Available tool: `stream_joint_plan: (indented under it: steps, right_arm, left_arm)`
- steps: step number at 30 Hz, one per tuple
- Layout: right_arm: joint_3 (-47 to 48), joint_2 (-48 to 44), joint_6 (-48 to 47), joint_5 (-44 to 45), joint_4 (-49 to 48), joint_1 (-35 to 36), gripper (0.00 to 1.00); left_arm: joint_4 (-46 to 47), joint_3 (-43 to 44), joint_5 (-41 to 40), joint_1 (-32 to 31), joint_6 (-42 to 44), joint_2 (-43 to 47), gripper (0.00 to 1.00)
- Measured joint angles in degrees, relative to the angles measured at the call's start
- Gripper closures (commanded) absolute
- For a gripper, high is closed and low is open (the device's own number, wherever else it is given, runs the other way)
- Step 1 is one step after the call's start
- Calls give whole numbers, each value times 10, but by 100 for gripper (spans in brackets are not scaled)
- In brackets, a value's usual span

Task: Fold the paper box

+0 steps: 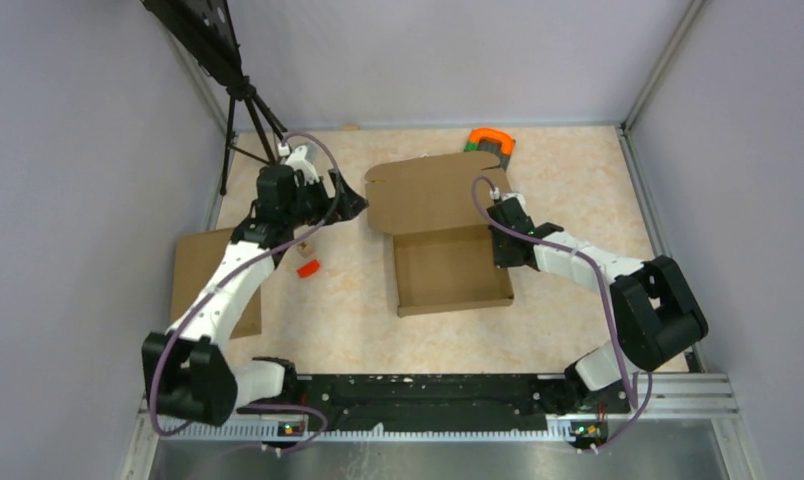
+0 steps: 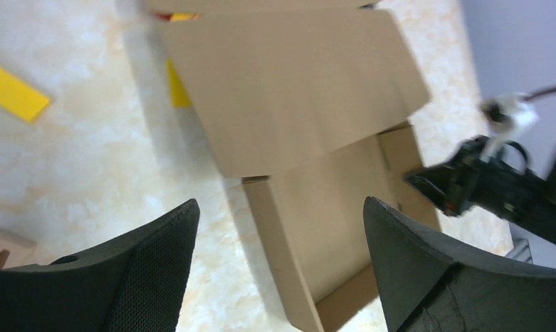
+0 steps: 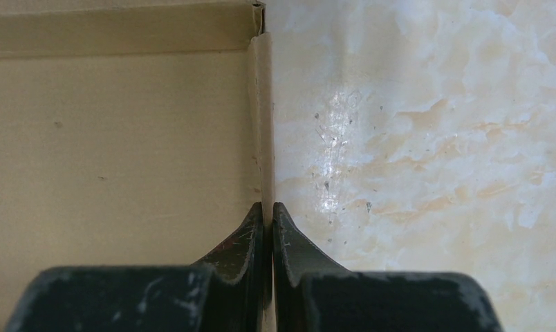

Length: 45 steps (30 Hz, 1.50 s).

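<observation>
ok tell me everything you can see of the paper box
The paper box is plain brown cardboard: a shallow rectangular tray with walls up, nothing inside, and its lid flap open on the far side. It rests in the middle of the table. The right pincer is shut on its right wall.

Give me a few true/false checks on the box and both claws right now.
1. The right claw is pinched on a side wall of the plain brown cardboard paper box. True.
2. The left claw is clamped on the box's lid flap. False: it is wide open and holds nothing.
3. The lid flap is folded down over the tray. False: it is laid back and the tray is open.
4. A small orange piece lies on the table left of the box. True.
</observation>
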State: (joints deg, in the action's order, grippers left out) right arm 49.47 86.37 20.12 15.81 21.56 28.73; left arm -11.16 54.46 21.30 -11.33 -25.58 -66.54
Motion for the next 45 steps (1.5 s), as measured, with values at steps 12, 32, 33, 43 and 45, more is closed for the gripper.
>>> stream_joint_plan:
  steps: [12, 32, 33, 43, 45]
  right_arm:
    - [0, -1, -5, -5, 0, 0, 100]
    - [0, -6, -6, -9, 3, 0, 100]
    - [0, -7, -6, -9, 3, 0, 100]
    - [-3, -9, -6, -12, 3, 0, 100]
    - [-3, -9, -6, -11, 4, 0, 100]
  left_arm:
    - [-31, 145, 19, 64, -92, -262, 32]
    - [-9, 219, 43, 42, -150, -447, 66]
    - [-7, 227, 47, 41, -153, -457, 76]
    - [22, 233, 50, 19, -144, -449, 100]
    - [37, 205, 25, 3, -132, -408, 100]
